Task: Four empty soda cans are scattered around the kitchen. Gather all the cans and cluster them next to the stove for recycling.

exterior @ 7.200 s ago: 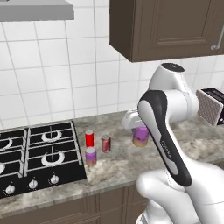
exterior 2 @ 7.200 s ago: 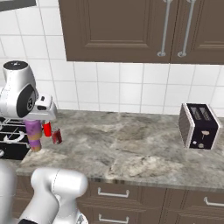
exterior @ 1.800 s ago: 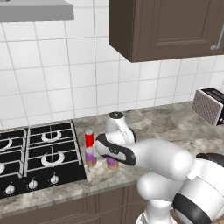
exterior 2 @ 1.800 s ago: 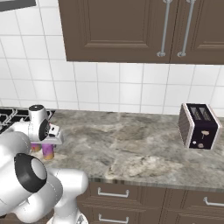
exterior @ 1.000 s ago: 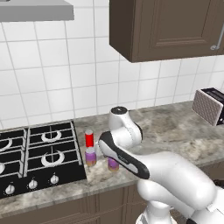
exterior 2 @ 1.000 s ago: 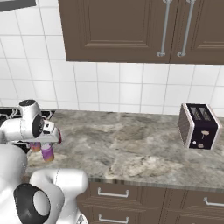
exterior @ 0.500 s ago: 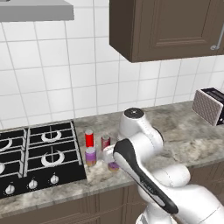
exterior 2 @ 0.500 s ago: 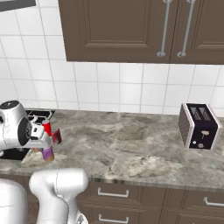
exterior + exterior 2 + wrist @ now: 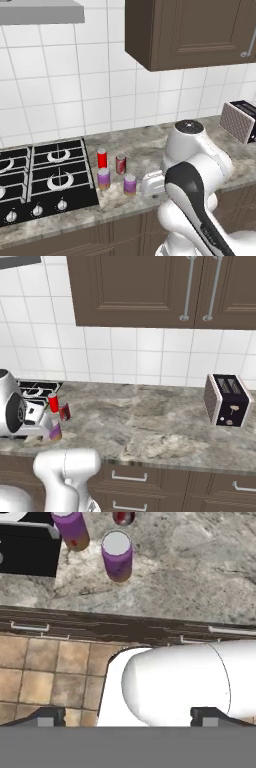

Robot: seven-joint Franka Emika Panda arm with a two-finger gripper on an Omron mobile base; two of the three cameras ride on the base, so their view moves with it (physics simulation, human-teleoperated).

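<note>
Four soda cans stand together on the counter just right of the stove (image 9: 45, 170). The bright red can (image 9: 102, 158) and the dark red can (image 9: 120, 164) are at the back. One purple can (image 9: 103, 178) stands beside the stove's edge, the other purple can (image 9: 130, 184) right of it. My gripper (image 9: 127, 717) is open and holds nothing, its hand (image 9: 152, 183) just right of the nearer purple can (image 9: 117, 556) and apart from it. The hand view also catches the other purple can (image 9: 72, 529) and the stove's corner (image 9: 30, 547). From the right, the arm partly hides a purple can (image 9: 54, 431).
A dark toaster (image 9: 239, 120) stands at the counter's far right (image 9: 227, 399). Grey marbled counter (image 9: 150, 426) stretches between the cans and the toaster. Dark upper cabinets (image 9: 190, 30) hang overhead. Below the counter edge are drawer fronts (image 9: 100, 632) and tan floor tiles (image 9: 45, 667).
The arm has drawn back up and to the right, away from the purple can it stood over. That can stays upright on the counter beside the others.
</note>
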